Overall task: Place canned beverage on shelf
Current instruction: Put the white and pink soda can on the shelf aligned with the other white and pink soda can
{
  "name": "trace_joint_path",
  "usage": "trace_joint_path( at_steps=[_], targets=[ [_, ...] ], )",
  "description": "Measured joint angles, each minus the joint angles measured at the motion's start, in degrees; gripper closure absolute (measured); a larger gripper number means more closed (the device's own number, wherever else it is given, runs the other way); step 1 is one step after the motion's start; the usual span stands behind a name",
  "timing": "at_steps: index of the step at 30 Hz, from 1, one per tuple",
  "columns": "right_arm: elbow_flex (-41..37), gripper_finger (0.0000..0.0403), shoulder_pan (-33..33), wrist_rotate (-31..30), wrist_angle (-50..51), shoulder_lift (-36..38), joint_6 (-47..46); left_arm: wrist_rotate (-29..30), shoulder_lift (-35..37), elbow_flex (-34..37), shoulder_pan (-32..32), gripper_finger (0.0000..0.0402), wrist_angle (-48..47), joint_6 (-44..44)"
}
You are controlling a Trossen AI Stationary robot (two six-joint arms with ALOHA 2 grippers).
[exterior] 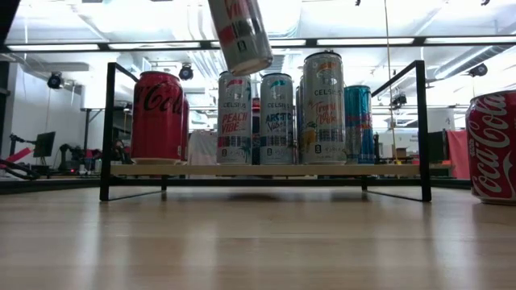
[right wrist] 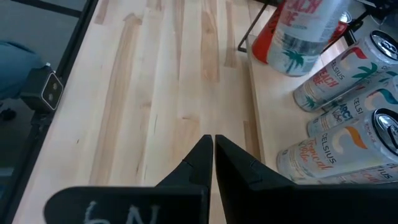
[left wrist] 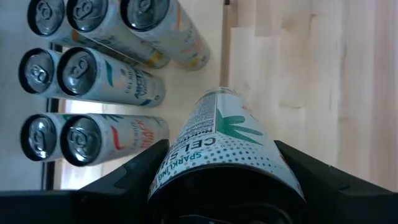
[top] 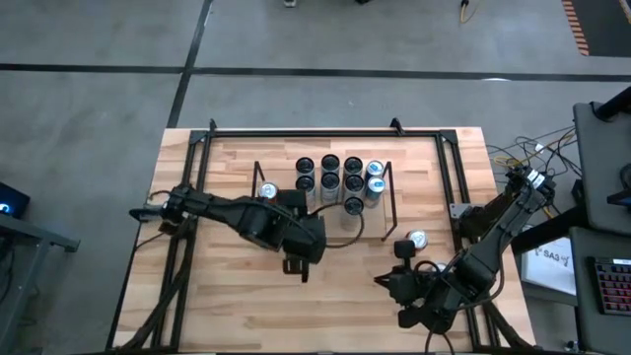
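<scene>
Left tool [left wrist: 221, 186] grips a can [left wrist: 221, 146], tilted, above the shelf [exterior: 266, 170] front edge; several cans already shelved. Placement outstanding. Right tool [right wrist: 213, 155], closed and empty, waits beside the shelf.

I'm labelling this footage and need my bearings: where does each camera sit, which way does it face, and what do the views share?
High view: overhead, straight down on the table; both arms show, left tool, right tool.
Low view: at tabletop height, level across to the shelf; the held can hangs tilted above, no arm parts.
Left wrist view: looks past dark fingers clamping the held can, shelf cans beyond.
Right wrist view: looks past shut fingers onto bare wood.
Shared: the held can shows in the low and both wrist views.
</scene>
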State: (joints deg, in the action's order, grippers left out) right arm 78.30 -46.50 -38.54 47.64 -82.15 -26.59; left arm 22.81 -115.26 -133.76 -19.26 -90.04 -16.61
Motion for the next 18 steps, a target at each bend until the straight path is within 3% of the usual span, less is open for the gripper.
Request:
trace_joint_path(
  at_steps=[18],
  targets=[
    [0.0, 0.0394, 0.0, -0.02, -0.15, 0.0, 0.0, -2.23, 0.0, 8.71, 5.84, 0.0163, 5.19, 9.68]
  ],
)
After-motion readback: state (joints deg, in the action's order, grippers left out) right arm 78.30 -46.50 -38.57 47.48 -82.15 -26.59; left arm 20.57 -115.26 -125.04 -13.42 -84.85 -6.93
